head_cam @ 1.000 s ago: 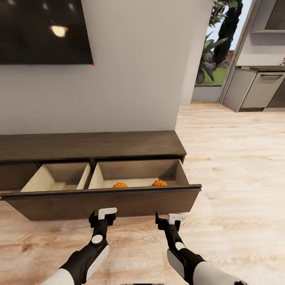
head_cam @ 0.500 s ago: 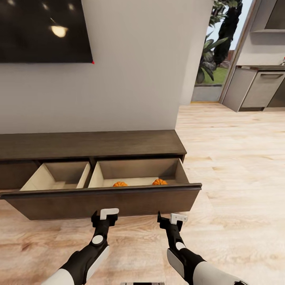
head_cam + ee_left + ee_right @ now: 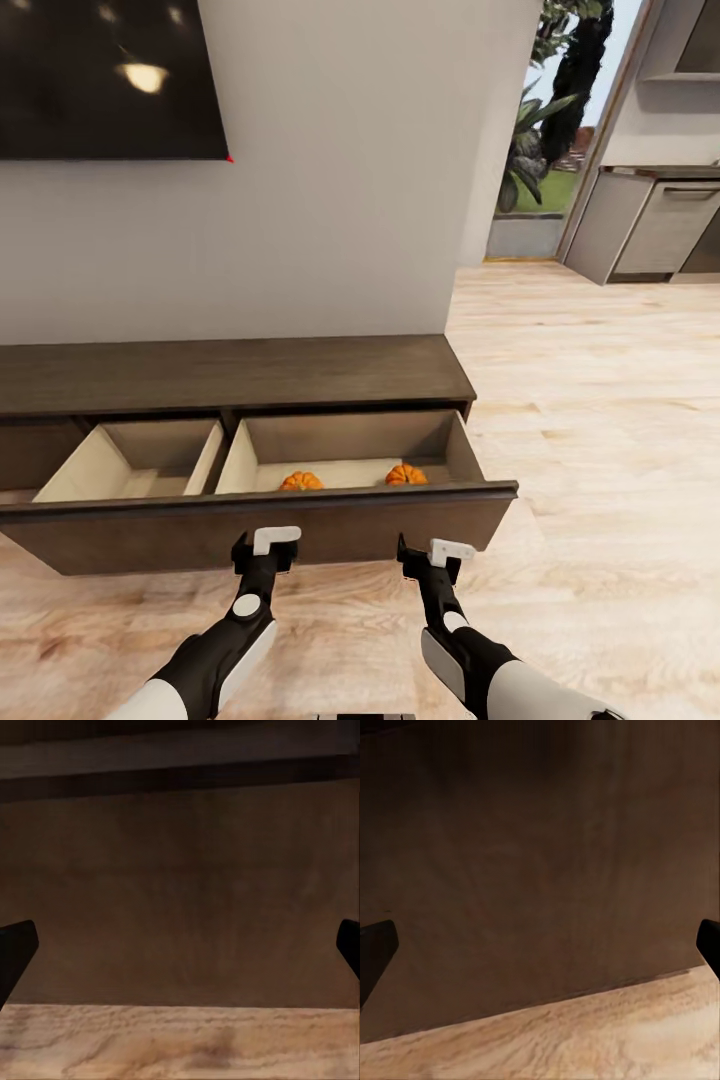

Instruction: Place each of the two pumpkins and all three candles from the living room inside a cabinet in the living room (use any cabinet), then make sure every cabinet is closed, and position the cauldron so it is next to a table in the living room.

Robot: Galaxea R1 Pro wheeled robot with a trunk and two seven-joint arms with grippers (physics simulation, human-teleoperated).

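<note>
The cabinet (image 3: 230,372) is a low dark-brown unit against the wall, with its wide drawer pulled out. Two orange pumpkins (image 3: 301,481) (image 3: 406,475) lie in the drawer's right compartment; the left compartment shows bare beige walls. My left gripper (image 3: 265,548) and right gripper (image 3: 430,555) hang side by side just short of the drawer front (image 3: 250,525), both open and holding nothing. In each wrist view the brown drawer front (image 3: 180,892) (image 3: 510,870) sits close ahead, with the dark fingertips (image 3: 15,952) (image 3: 375,949) at the picture's edges. Candles, cauldron and table are out of view.
A dark TV screen (image 3: 100,80) hangs on the wall above the cabinet. Light wooden floor (image 3: 600,400) runs off to the right toward grey kitchen units (image 3: 650,225) and a glazed opening with plants (image 3: 550,120).
The whole view has shifted a little, so the camera moved. The drawer front now stands closer to both grippers. The pumpkins lie as before.
</note>
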